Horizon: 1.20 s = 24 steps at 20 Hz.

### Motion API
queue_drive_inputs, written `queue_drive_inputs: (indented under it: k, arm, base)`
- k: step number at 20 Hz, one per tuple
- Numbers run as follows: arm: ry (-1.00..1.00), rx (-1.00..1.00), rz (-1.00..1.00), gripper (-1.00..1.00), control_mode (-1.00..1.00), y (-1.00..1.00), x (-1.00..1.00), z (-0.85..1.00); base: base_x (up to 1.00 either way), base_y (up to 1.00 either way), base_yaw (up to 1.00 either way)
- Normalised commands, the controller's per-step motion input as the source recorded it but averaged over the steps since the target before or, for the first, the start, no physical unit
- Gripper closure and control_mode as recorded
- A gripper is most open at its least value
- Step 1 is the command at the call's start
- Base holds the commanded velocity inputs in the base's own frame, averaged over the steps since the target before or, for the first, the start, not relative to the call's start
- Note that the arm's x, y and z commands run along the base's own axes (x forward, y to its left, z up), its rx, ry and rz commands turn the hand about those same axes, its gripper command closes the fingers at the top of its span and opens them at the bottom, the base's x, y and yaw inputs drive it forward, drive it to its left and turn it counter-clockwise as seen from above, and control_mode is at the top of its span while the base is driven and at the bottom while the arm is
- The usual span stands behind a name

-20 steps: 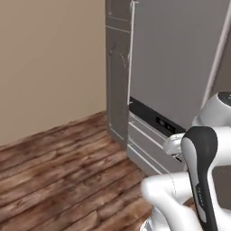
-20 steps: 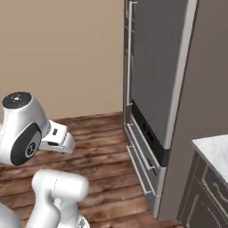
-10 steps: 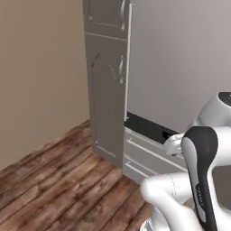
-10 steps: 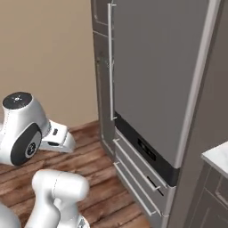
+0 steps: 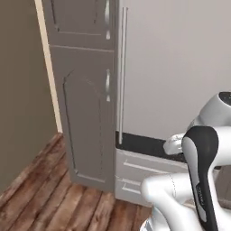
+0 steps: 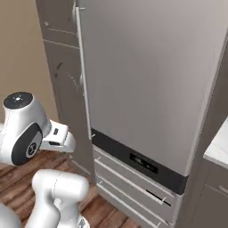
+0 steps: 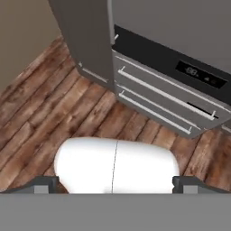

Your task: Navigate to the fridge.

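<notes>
Right, the fridge (image 6: 147,80) stands big and close ahead of the base, its pale steel door towering over the arm, the black band (image 6: 138,160) running across beneath that door and the drawer fronts (image 7: 158,97) stacked under the band. Just left of the fridge is the tall grey cabinet (image 5: 83,103) with its raised-panel doors, and the fridge's slim bar handle (image 5: 122,72) runs down right beside the cabinet's edge. Wooden floor (image 7: 49,103) lies in front of the drawers, and a pale counter corner (image 6: 218,149) peeks in to the right of the fridge. The gripper (image 7: 115,180) points down at the floor in front of the drawers, its two dark tips set wide apart with nothing between them. Now the worry: with the fridge this near, I'd judge the danger is overshoot, the base rolling on until its front meets the lowest drawer. A drift leftward could also leave the robot squared up to the cabinet instead of the fridge door, and a swing to the right might clip that counter corner
</notes>
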Motion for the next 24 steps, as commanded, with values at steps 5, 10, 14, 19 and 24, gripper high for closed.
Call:
queue_drive_inputs:
  k: [5,10,14,19,24]
  arm:
    - [0.00,0.00,0.00,-1.00,1.00,0.00,0.00,0.00]
    - [0.00,0.00,0.00,-1.00,1.00,0.00,0.00,0.00]
    - [0.00,0.00,0.00,-1.00,1.00,0.00,0.00,0.00]
    - [0.00,0.00,0.00,-1.00,1.00,0.00,0.00,0.00]
    - [0.00,0.00,0.00,-1.00,1.00,0.00,0.00,0.00]
  base:
    - [0.70,0.07,-0.64]
    - [0.74,-0.08,-0.61]
    - [0.86,-0.01,-0.49]
    - [0.93,0.00,-0.29]
    - [0.97,0.11,-0.18]
